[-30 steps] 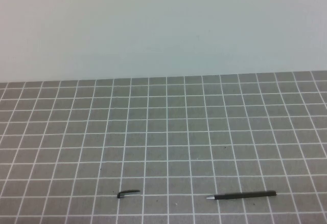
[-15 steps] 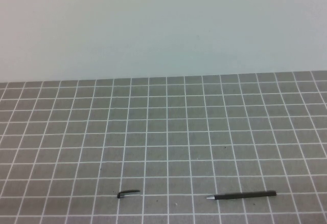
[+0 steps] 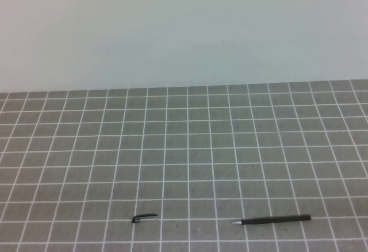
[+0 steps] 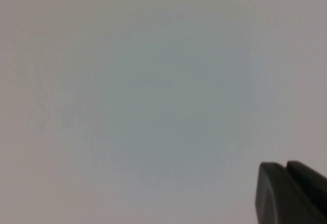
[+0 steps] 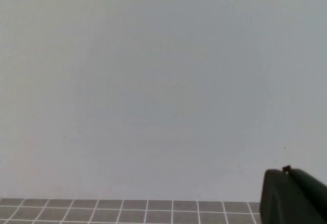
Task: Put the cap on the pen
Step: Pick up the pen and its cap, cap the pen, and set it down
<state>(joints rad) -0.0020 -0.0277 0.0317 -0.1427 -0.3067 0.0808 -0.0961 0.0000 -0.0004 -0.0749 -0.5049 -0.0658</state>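
The left claw [image 4: 292, 196] is showing only as a dark edge in its wrist view, facing a blank wall [image 4: 153, 81]. Whether it is released or clenched, I cannot tell, nor where it is hanging relative to the cap. The cap [image 3: 144, 218] is lying on the desk's [image 3: 190, 148] near left. Well apart to its right the pen [image 3: 275, 220] is lying flat, long axis left-right, tip pointing left toward the cap. The right claw [image 5: 292, 196] is likewise showing one dark edge, facing the wall over the desk; its state cannot be told.
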